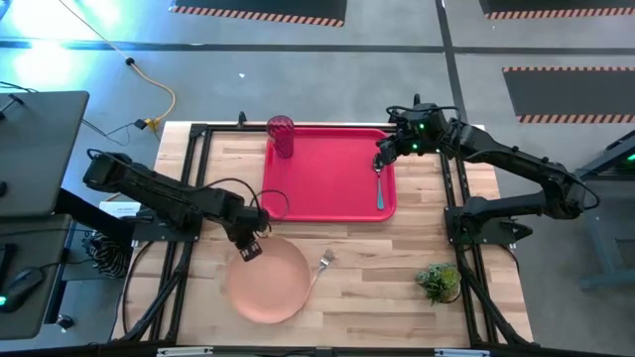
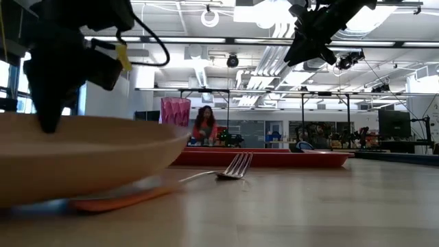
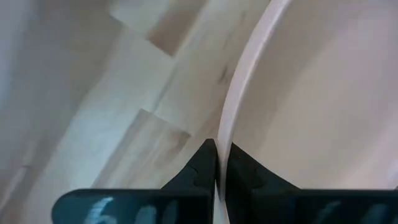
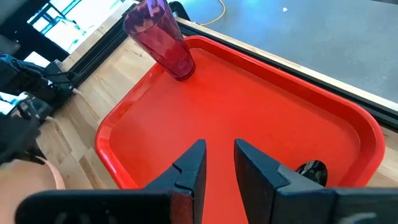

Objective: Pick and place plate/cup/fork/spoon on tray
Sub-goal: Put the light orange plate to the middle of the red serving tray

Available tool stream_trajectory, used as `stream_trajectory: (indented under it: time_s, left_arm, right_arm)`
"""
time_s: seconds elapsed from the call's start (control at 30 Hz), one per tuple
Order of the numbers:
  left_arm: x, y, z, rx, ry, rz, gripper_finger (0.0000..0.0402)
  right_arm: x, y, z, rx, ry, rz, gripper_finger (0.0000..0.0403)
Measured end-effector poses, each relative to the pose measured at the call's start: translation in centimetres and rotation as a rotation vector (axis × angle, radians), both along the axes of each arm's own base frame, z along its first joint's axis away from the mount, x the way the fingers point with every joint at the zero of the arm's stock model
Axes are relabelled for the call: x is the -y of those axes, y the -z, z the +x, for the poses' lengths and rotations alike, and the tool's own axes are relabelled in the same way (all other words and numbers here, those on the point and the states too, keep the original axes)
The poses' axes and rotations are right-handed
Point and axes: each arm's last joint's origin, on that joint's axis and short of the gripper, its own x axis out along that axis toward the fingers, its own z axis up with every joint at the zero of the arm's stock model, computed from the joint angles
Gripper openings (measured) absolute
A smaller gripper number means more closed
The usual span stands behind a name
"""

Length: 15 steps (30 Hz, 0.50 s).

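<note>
The salmon-pink plate (image 1: 270, 283) is raised just off the table near its near edge, left of the middle. My left gripper (image 1: 248, 245) is shut on the plate's far-left rim. The fork (image 1: 323, 264) lies beside the plate, tines (image 2: 236, 167) toward the tray; its orange handle (image 2: 113, 200) reaches under the plate. The red tray (image 1: 332, 198) lies at the far middle. The dark-red cup (image 1: 281, 135) stands upright in the tray's far-left corner. The blue-handled spoon (image 1: 379, 188) lies along the tray's right side. My right gripper (image 1: 381, 159) hovers open and empty above the tray's right side. My left gripper pinches the plate's rim (image 3: 225, 134) between its two fingers, one finger on the inner side and one on the outer side. The fingers come from above and from the table's left, pointing down.
A small green plant (image 1: 438, 281) stands near the table's right near corner. Black frame rails run along the table's left and right sides. Bare wood lies between the plate and the tray. A person sits far off in the room behind the table (image 2: 204, 125).
</note>
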Motion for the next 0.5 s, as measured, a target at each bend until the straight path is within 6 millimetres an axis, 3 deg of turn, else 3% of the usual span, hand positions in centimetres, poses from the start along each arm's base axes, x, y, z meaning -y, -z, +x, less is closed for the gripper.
stream_trajectory:
  time_s: [0.5]
  left_arm:
    - [-3.6, -4.4, 1.5, 0.175, -0.598, 0.043, 0.0001]
  right_arm:
    - [-0.1, 0.0, 0.0, 0.006, -0.019, 0.012, 0.0074]
